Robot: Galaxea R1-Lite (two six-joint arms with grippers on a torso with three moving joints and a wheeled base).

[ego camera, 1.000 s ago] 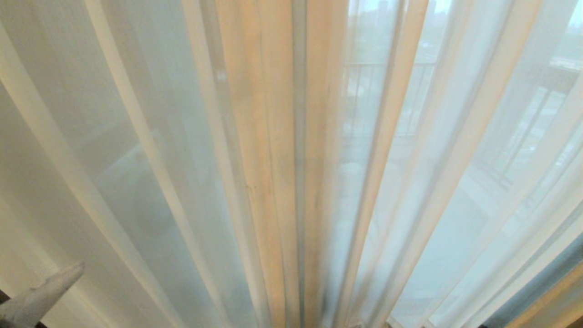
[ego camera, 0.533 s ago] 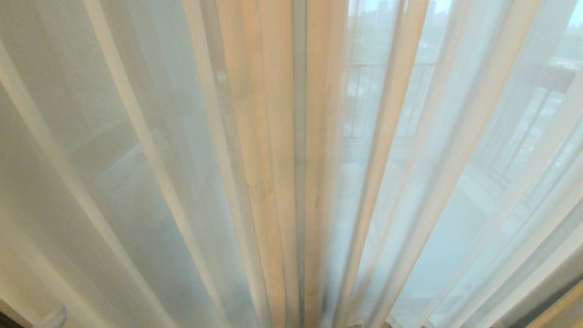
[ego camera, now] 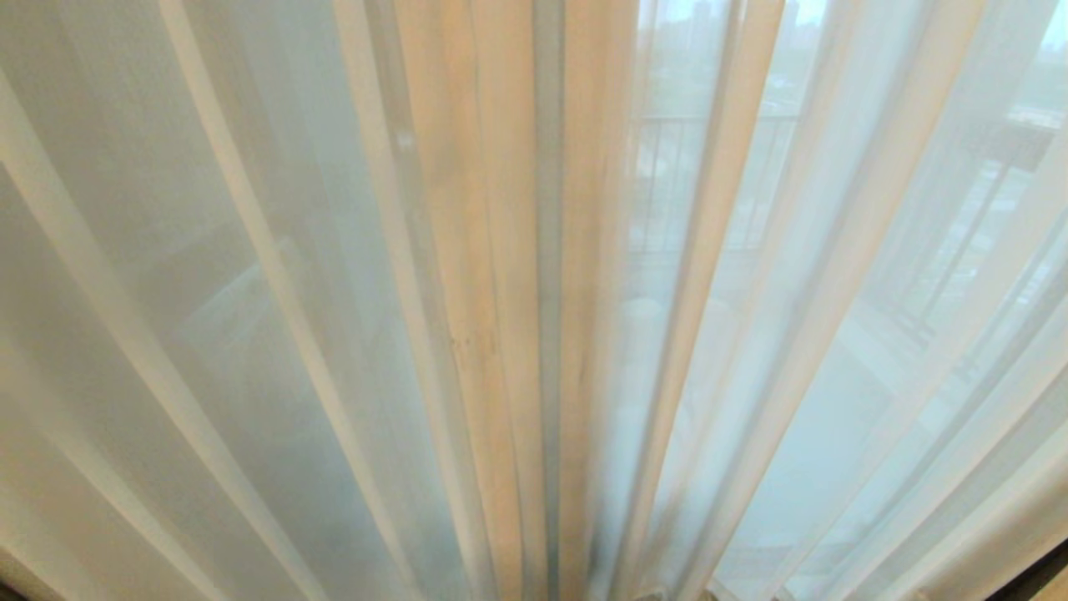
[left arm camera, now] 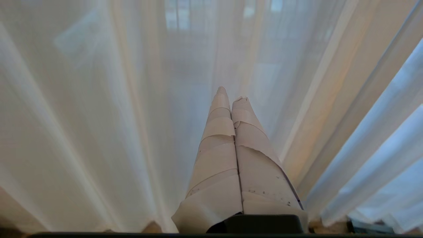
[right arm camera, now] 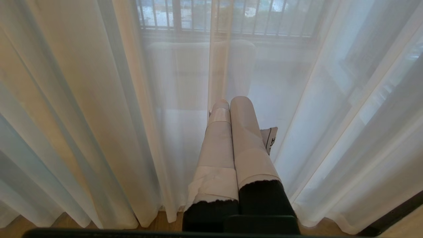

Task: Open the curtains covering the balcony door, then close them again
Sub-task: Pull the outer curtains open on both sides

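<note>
The cream, partly sheer curtains [ego camera: 467,275] hang drawn together in long pleats and fill the head view. They cover the balcony door; only a black strip of frame [right arm camera: 393,215] shows past their hem. My left gripper [left arm camera: 231,96] is shut and empty, its taped fingers pointing at the curtains [left arm camera: 109,132] without holding them. My right gripper [right arm camera: 231,102] is also shut and empty, close in front of the curtains [right arm camera: 82,99]. Neither gripper is in the head view.
A black railing [right arm camera: 231,16] and a pale boxy shape [right arm camera: 185,72] show dimly through the fabric. The curtain hems reach the wooden floor [right arm camera: 76,228].
My left gripper, at the lower left corner of the head view a second ago, has dropped out of that view. The curtains hang as before.
</note>
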